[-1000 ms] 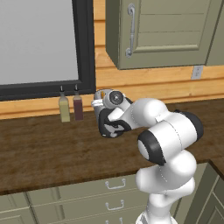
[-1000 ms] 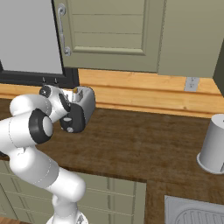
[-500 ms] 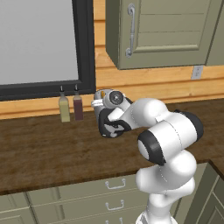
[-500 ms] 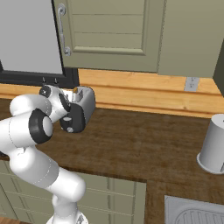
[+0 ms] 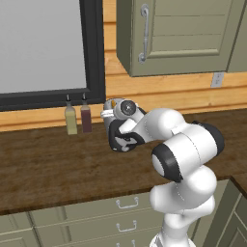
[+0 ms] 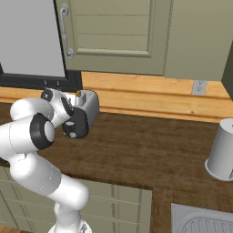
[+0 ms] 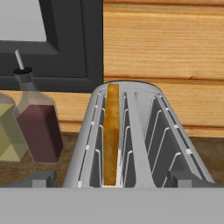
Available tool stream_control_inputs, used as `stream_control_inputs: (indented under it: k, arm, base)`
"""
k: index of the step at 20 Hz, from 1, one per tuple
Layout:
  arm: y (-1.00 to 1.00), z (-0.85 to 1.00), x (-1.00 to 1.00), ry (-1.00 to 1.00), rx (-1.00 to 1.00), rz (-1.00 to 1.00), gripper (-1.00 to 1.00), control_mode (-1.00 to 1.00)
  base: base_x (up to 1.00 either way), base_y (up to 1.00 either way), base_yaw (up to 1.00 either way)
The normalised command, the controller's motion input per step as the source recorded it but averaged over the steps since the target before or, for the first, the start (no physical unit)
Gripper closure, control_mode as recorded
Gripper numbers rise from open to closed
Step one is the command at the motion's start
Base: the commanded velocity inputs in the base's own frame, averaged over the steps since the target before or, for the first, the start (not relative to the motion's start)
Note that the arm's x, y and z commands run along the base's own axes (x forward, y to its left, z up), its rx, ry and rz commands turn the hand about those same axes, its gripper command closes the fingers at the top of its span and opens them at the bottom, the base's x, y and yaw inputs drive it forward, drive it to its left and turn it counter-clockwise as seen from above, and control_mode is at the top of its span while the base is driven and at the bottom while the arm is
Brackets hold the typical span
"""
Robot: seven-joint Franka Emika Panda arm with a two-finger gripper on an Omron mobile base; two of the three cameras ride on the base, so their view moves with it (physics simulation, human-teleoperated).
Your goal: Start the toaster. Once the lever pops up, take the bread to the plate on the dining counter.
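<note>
Nothing has moved since earlier; I hold spread jaws astride the toaster (image 7: pixel 131 140), bread (image 7: pixel 111 135) edge-on in its left slot.

My silver toaster (image 7: pixel 135 140) stands upright before me on the brown counter, the bread (image 7: pixel 111 135) sunk edge-up in its left slot.

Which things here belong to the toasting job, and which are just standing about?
Part of the job:
- toaster, on the dark wood counter
- bread, edge-up in the toaster's left slot in the hand view
- gripper, open, at the toaster's front

Just standing about:
- two slim bottles left of the toaster
- grey canister far right
- wall outlet
</note>
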Motion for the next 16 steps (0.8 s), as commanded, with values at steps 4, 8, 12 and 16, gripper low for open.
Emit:
stream_control_inputs:
  k: [4,8,12,16]
  arm:
    - [0.0,0.0,0.0,0.0,0.0,0.0,-1.0,-1.0]
    - [0.0,0.0,0.0,0.0,0.0,0.0,-1.0,-1.0]
    - [0.0,0.0,0.0,0.0,0.0,0.0,-1.0,-1.0]
    - [0.0,0.0,0.0,0.0,0.0,0.0,-1.0,-1.0]
  base:
    - [0.0,0.0,0.0]
    - [0.0,0.0,0.0]
    - [0.0,0.0,0.0]
    - [0.0,0.0,0.0]
